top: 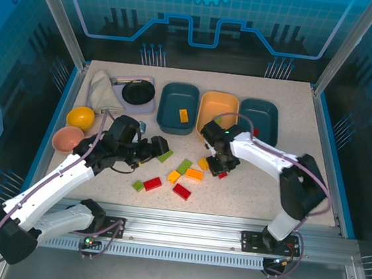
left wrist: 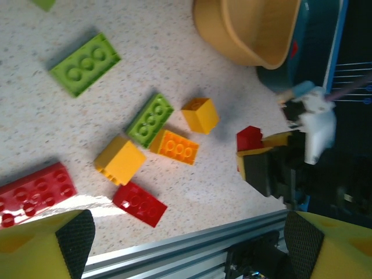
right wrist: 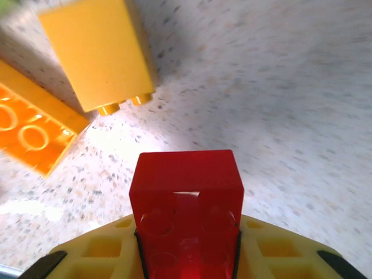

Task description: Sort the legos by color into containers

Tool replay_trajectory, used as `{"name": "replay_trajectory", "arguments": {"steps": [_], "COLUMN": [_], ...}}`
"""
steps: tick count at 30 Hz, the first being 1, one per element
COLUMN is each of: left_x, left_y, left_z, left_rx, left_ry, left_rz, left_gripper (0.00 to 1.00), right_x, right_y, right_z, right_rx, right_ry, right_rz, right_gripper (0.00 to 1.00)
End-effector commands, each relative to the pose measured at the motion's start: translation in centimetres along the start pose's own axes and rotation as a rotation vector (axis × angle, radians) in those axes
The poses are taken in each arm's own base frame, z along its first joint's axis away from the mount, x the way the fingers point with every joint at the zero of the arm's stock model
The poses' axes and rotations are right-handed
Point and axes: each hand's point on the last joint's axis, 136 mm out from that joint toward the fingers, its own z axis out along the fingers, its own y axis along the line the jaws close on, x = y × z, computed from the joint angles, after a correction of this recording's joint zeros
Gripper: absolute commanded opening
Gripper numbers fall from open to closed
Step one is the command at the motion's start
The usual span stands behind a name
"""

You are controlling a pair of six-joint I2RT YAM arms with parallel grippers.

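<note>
Near the middle of the table (top: 247, 192), the R claw (top: 222, 168) is pinching a red lego (right wrist: 186, 192), down low by the speckled top. It's right next to a big yellow brick (right wrist: 96, 52) & an orange brick (right wrist: 32, 136). The L claw (left wrist: 189, 235) hangs spread wide over the loose legos (left wrist: 150, 120): green, yellow, orange & red, all lying on the table. At the back sit 3 trays: left teal tray (top: 174, 100) w/ a small yellow brick (top: 184, 115) inside, orange-tan tray (top: 217, 108), right teal tray (top: 266, 113) w/ a bit of red in it.
</note>
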Motion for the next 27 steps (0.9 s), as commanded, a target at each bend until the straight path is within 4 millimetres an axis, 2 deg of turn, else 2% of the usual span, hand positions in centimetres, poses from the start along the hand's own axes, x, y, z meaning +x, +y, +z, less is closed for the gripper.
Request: {"name": "replay_trajectory", "arguments": {"steps": [1, 4, 7, 10, 13, 18, 22, 27], "left_x": [-1.6, -2.5, -3.3, -4.1, -4.9, -6.0, -6.3, -6.2], "left_y": [-3.8, -6.2, -8.5, -10.9, -13.0, -14.9, -15.2, -14.7], "left_z": [-0.4, 0.6, 2.1, 3.7, 5.3, 7.1, 8.1, 8.2], "left_rx": [0.08, 0.117, 0.139, 0.157, 0.175, 0.182, 0.176, 0.152], "left_ry": [-0.037, -0.032, -0.017, -0.005, 0.0, 0.002, 0.008, 0.01], "left_rz": [0.029, 0.046, 0.084, 0.121, 0.152, 0.174, 0.177, 0.175], "left_gripper": [0.89, 0.89, 0.89, 0.88, 0.88, 0.88, 0.88, 0.88], "right_x": [-0.4, -2.1, -3.6, -4.6, -5.5, -7.0, -7.4, -7.2], "right_y": [-4.1, -8.9, -14.0, -17.9, -20.4, -22.3, -22.6, -22.7], "right_z": [-4.2, -6.3, -6.5, -4.7, -2.3, 1.1, 3.2, 4.9], "right_rx": [0.037, 0.052, 0.054, 0.079, 0.084, 0.107, 0.105, 0.111], "right_ry": [-0.082, -0.161, -0.187, -0.155, -0.103, -0.031, 0.027, 0.079], "right_rz": [0.157, 0.325, 0.524, 0.678, 0.786, 0.839, 0.875, 0.913], "right_gripper": [0.28, 0.28, 0.28, 0.28, 0.28, 0.29, 0.31, 0.35]}}
